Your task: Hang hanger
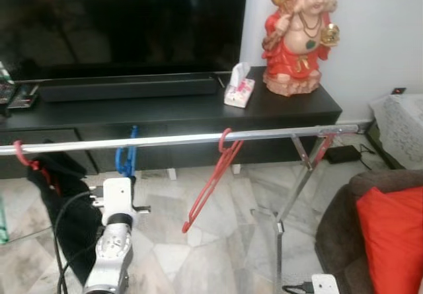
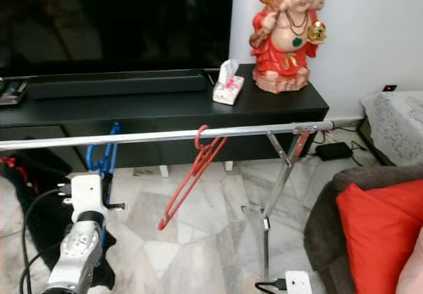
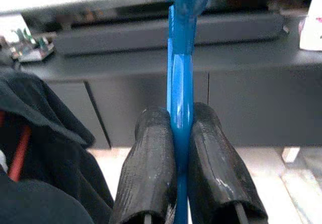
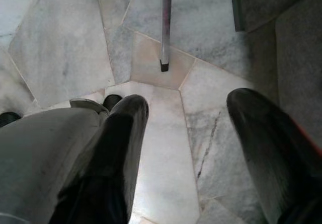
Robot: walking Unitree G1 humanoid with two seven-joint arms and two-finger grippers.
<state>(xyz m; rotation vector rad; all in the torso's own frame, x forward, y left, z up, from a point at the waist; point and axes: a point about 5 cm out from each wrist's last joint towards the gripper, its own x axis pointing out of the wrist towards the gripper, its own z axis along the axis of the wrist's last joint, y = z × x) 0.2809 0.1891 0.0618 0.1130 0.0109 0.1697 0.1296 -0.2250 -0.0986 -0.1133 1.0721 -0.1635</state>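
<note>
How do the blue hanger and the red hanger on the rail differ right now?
The blue hanger is clamped in the left gripper; the red hanger hangs free. The blue hanger sits upright near the rail's left part; the red hanger slants down to the left, further right. Both have their hooks at the silver rail.

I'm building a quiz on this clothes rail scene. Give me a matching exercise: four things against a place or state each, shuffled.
1. blue hanger
2. red hanger
3. tissue box
4. right gripper

A. on the black cabinet
B. open, above the marble floor
C. hooked on the rail, hanging tilted, nothing holding it
D. pinched by the left gripper

Pairs: 1-D, 2-C, 3-A, 4-B
</note>
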